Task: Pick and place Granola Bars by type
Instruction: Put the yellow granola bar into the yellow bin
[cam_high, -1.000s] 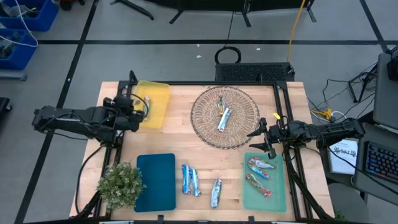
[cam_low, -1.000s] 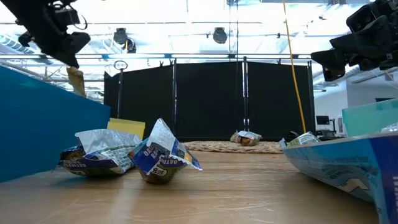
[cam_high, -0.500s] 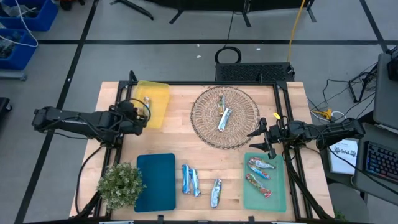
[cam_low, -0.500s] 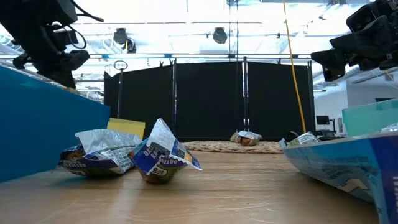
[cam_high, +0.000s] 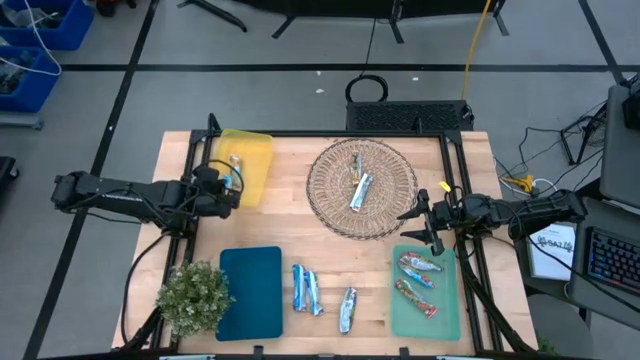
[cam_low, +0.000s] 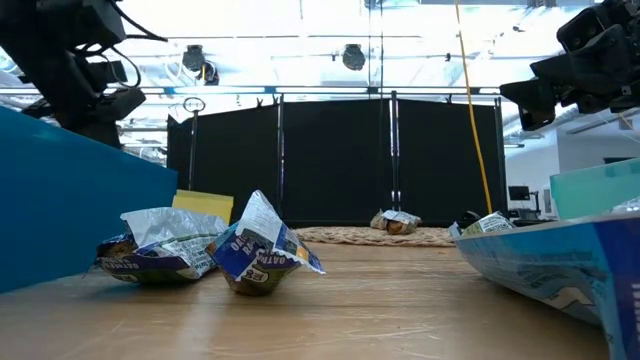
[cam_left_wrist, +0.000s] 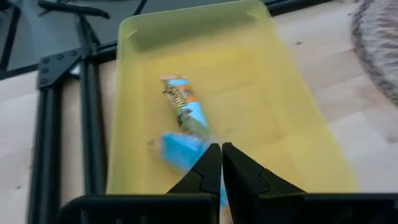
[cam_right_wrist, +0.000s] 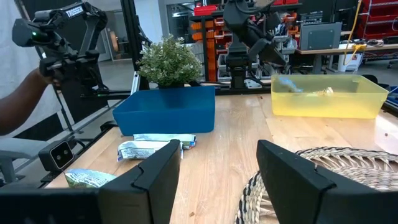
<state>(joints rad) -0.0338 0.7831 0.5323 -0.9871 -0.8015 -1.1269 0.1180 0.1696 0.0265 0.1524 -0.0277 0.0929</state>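
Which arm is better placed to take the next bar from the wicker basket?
Probably the right: the right gripper hangs open beside the basket. The left gripper is shut, over the yellow tray.

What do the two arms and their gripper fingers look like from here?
Both arms are dark, near black, with jointed tubular links and black cables trailing beside them. The left gripper has slim, tapering black fingers; the right gripper has the same.

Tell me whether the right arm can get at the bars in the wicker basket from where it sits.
Probably yes. The right claw hangs open at the wicker basket's edge, and nothing lies between it and the bars inside.
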